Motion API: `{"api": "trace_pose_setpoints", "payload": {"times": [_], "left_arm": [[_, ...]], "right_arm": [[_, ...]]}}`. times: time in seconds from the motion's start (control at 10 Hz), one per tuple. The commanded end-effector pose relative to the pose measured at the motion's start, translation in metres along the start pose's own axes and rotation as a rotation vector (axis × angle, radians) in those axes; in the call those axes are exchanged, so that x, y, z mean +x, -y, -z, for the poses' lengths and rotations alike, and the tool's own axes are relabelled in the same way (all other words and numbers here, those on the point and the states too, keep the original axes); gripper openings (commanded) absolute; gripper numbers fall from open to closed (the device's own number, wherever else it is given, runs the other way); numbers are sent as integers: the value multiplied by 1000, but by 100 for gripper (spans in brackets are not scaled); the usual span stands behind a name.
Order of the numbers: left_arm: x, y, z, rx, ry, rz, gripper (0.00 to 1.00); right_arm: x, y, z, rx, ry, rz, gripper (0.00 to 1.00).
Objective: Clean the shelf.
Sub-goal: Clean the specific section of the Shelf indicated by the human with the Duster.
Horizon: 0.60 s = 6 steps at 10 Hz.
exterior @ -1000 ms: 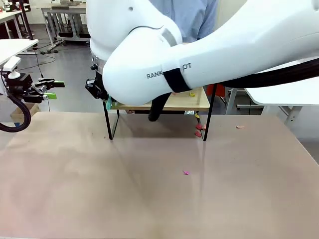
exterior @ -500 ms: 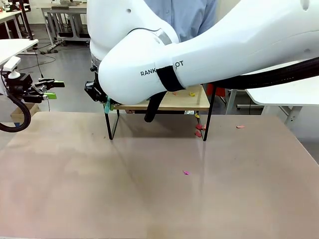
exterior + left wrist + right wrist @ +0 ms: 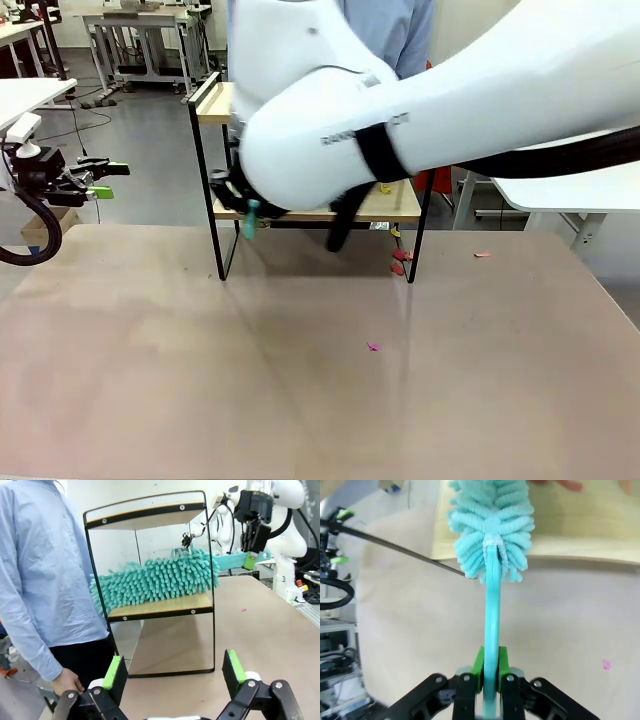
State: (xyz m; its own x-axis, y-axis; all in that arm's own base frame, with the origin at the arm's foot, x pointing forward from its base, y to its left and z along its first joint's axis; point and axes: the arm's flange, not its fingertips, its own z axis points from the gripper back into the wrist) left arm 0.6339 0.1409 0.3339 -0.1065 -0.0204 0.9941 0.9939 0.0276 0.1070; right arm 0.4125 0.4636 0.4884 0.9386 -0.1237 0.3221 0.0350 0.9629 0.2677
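**A:** Anything at the near edge of the tabletop [image 3: 300, 425]?

**B:** Nothing there. Farther in, right of the middle, 1 pink scrap [image 3: 374, 347].

**A:** And the shelf?

**B:** At the far edge of the tabletop, about midway along: the shelf [image 3: 405, 203], 2 wood boards in a thin black frame. A few red bits [image 3: 400, 262] by its right leg, and 1 yellow scrap [image 3: 385, 188] on the lower board.

**A:** Right claw?

**B:** Right claw [image 3: 489, 677] clenched on the flat teal handle of a duster [image 3: 155, 580]. Fluffy head lying on the lower board, touching it, handle running back out to the claw.

**A:** Left claw?

**B:** Left claw [image 3: 173, 671] released, jaws wide, grasping nothing. Hanging beyond the tabletop's left edge, well apart from the shelf and pointed at its open end.

**A:** Beyond the shelf?

**B:** A person [image 3: 40, 580] standing just past the far edge, 1 hand [image 3: 65, 681] hanging low.

**A:** Step in hand?

**B:** By the look of it, dusting the lower board, somewhere mid-stroke. Top board likely not yet done, though hard to tell.

**A:** Next move?

**B:** Probably a light, flat draw of the head along the whole board, enough to carry the yellow scrap out through an open side. Handle best held clear of the black frame. Then a lift up to the top board.
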Motion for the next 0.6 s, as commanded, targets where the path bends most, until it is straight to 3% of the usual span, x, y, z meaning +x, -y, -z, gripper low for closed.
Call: {"api": "trace_pose_setpoints", "payload": {"times": [0.0,0.5], "left_arm": [[4,2,0,-4,-6,4,100],[4,2,0,-4,-6,4,100]], "right_arm": [[-13,74,-19,31,-11,-1,13],[-15,189,-56,-25,52,152,13]]}}
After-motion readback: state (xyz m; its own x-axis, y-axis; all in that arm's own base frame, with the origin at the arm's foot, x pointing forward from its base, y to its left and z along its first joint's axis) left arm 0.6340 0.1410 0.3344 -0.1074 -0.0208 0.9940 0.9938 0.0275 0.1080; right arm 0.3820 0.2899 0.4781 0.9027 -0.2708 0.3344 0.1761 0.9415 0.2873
